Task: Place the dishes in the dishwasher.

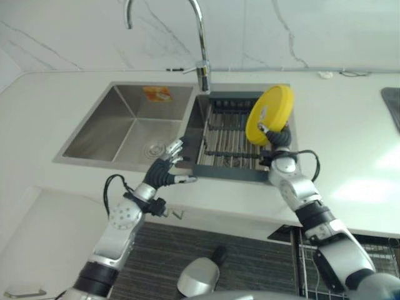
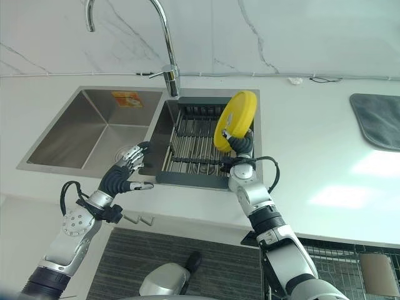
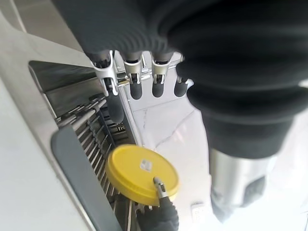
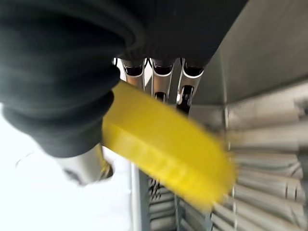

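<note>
The left hand (image 1: 164, 167) is hovering at the near rim of the sink (image 1: 125, 122), its fingers loosely spread and gripping nothing. Just beyond, the right hand (image 1: 277, 139) is pinching a yellow plate (image 1: 269, 114) between thumb and fingers, tilting it on edge above the dark dish rack (image 1: 228, 140), with the faucet (image 1: 201, 44) rising behind.

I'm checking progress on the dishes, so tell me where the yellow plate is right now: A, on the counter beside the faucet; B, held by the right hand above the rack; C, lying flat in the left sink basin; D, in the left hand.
B: the right hand pinches the yellow plate, tilted on edge above the dish rack.
</note>
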You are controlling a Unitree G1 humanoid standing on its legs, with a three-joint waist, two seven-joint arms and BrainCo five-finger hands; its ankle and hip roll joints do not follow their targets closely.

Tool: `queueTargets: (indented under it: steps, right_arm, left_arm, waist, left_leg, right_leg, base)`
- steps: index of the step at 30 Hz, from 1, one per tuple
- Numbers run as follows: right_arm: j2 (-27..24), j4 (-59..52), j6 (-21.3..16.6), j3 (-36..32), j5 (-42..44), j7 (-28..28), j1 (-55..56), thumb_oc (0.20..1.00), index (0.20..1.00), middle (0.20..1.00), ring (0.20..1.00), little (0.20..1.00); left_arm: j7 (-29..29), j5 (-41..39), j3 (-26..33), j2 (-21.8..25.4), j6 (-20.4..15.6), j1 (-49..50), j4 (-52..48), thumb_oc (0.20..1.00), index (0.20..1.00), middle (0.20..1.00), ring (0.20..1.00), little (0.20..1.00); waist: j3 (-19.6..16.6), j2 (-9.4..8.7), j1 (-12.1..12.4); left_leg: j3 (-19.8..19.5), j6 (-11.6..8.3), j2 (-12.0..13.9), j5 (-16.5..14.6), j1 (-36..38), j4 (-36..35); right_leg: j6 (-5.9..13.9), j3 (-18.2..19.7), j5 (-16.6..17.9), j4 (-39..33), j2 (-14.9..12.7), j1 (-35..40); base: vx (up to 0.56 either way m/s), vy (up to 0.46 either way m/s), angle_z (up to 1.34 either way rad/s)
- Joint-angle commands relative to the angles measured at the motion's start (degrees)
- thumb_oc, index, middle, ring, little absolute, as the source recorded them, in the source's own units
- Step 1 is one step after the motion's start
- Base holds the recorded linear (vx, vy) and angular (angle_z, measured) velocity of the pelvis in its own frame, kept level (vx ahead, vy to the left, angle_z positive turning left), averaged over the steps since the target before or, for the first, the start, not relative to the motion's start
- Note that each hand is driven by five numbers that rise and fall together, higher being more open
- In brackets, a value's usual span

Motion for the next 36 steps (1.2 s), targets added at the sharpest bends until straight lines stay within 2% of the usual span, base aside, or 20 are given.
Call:
queueTargets:
  steps: [1,8,13,17,18,21,26,31,36]
  right_arm:
    - [0.0,-2.8,-4.3,1.9,-2.3,-0.2,-2.2,0.200,0.200,0.200,0.200,0.200]
    - [0.2,-2.3,-5.6,1.6,-2.3,-1.3,-2.3,0.200,0.200,0.200,0.200,0.200]
    - [0.4,-2.8,-8.1,1.5,-1.3,-2.2,-1.6,0.200,0.200,0.200,0.200,0.200]
    - [1.2,-4.7,-13.3,0.6,4.0,-0.4,-1.0,0.200,0.200,0.200,0.200,0.200]
    - [1.7,-5.7,-16.2,0.3,8.4,0.9,-0.5,0.200,0.200,0.200,0.200,0.200]
    - [3.3,-8.8,-21.4,-0.5,13.2,4.2,0.1,0.200,0.200,0.200,0.200,0.200]
    - [2.9,-20.8,-25.8,-2.6,16.9,7.3,0.9,0.200,0.200,0.200,0.200,0.200]
    - [1.3,-29.9,-26.5,-4.0,18.7,9.2,3.9,0.200,0.200,0.200,0.200,0.200]
    - [1.1,-31.1,-26.5,-4.0,19.2,9.0,5.0,0.200,0.200,0.200,0.200,0.200]
  left_arm:
    - [0.4,-1.7,-0.6,2.4,-4.0,-1.0,-0.5,1.000,1.000,1.000,1.000,1.000]
    - [0.2,-2.1,-1.6,2.1,-3.9,-1.8,0.1,1.000,1.000,1.000,1.000,1.000]
    - [1.0,-2.0,-2.2,2.0,-4.1,-1.7,0.2,1.000,1.000,1.000,1.000,1.000]
    - [1.2,-1.9,-2.3,1.7,-4.4,-1.6,0.4,1.000,1.000,1.000,1.000,1.000]
    - [1.3,-1.8,-2.4,1.6,-4.4,-1.5,0.3,1.000,1.000,1.000,1.000,1.000]
    - [1.5,-1.6,-2.5,1.4,-4.3,-1.3,0.2,1.000,1.000,1.000,1.000,1.000]
    - [2.6,-0.9,-2.4,1.1,-4.1,-0.4,0.1,1.000,1.000,1.000,1.000,1.000]
    - [3.6,0.0,-2.0,0.7,-3.1,1.0,-0.9,1.000,1.000,1.000,1.000,1.000]
    - [4.0,0.6,-2.4,0.5,-2.9,0.9,-1.0,1.000,1.000,1.000,1.000,1.000]
  waist:
    - [-3.9,-1.18,0.8]
    - [-4.0,-1.35,0.5]
    - [-4.2,-1.30,0.1]
    - [-4.5,-1.24,-0.3]
    - [-4.6,-1.25,-0.4]
    - [-5.0,-1.24,-0.7]
    - [-6.4,-1.32,-2.3]
    - [-7.7,-1.46,-4.0]
    - [-8.0,-1.42,-4.7]
  left_leg:
    - [3.3,-0.54,2.1,1.7,-3.2,-1.9]
    - [4.1,-0.28,2.1,1.6,-3.0,-2.1]
    - [4.8,-0.22,2.3,1.5,-2.8,-2.3]
    - [5.0,-0.16,2.3,1.6,-2.7,-2.4]
    - [5.0,-0.12,2.3,1.6,-2.6,-2.5]
    - [4.9,0.03,2.4,1.5,-2.3,-2.6]
    - [5.1,0.48,2.7,1.4,-1.8,-2.9]
    - [5.4,0.58,3.0,0.8,-1.1,-3.1]
    - [5.9,0.57,3.3,0.5,-0.5,-3.1]
  right_leg:
    - [-1.98,1.8,-2.1,10.1,-1.6,-2.9]
    - [-1.63,1.7,-2.0,10.0,-1.8,-2.7]
    - [-1.52,2.1,-1.9,9.7,-1.8,-2.6]
    - [-1.44,2.5,-1.8,9.3,-1.8,-2.6]
    - [-1.45,2.6,-1.7,9.2,-1.7,-2.5]
    - [-1.47,3.0,-1.5,8.9,-1.6,-2.4]
    - [-1.31,4.4,-0.9,8.1,-1.1,-2.6]
    - [-1.20,6.1,-0.4,7.1,-0.8,-3.1]
    - [-1.28,6.8,-0.2,6.8,-0.7,-3.2]
  base:
    - [0.01,0.010,0.06]
    - [0.00,0.002,0.04]
    - [0.00,0.000,0.00]
    - [0.00,0.000,0.00]
    - [0.00,0.000,0.00]
    - [0.00,0.000,0.00]
    - [0.01,-0.035,-0.08]
    - [0.00,-0.053,-0.18]
    - [0.00,-0.043,-0.13]
